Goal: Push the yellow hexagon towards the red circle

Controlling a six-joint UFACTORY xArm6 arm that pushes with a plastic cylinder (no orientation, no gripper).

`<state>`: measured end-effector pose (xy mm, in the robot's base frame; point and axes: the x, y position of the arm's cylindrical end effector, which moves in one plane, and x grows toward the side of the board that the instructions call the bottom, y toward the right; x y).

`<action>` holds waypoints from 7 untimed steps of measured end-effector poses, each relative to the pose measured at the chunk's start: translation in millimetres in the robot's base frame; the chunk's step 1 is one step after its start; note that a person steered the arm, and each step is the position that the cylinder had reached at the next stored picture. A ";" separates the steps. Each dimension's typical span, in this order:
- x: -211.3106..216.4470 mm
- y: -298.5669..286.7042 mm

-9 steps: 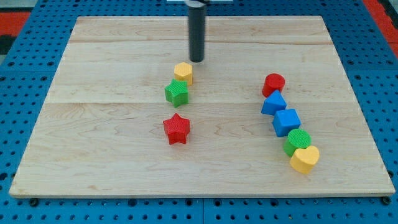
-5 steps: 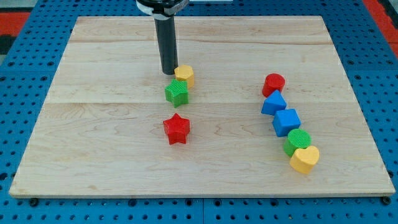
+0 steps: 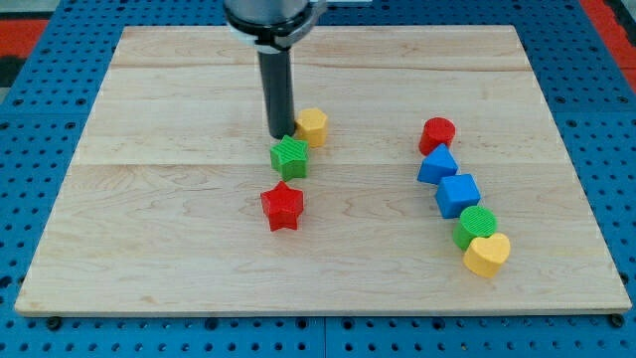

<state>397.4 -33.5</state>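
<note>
The yellow hexagon (image 3: 313, 125) sits near the middle of the wooden board (image 3: 159, 219). My tip (image 3: 281, 134) stands just left of it, touching or nearly touching its left side, and right above the green star (image 3: 289, 157). The red circle (image 3: 436, 132) lies well to the right of the hexagon, at about the same height in the view.
A red star (image 3: 282, 206) lies below the green star. Below the red circle runs a column: a blue triangle-like block (image 3: 436, 164), a blue block (image 3: 458, 193), a green circle (image 3: 476, 226) and a yellow heart (image 3: 486, 254).
My tip went from above the hexagon to its left, then pushed right. The yellow hexagon slid a little to the right and the green star shifted slightly right and down.
</note>
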 end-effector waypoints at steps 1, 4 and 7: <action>-1.7 19.8; -31.5 92.9; -40.8 131.6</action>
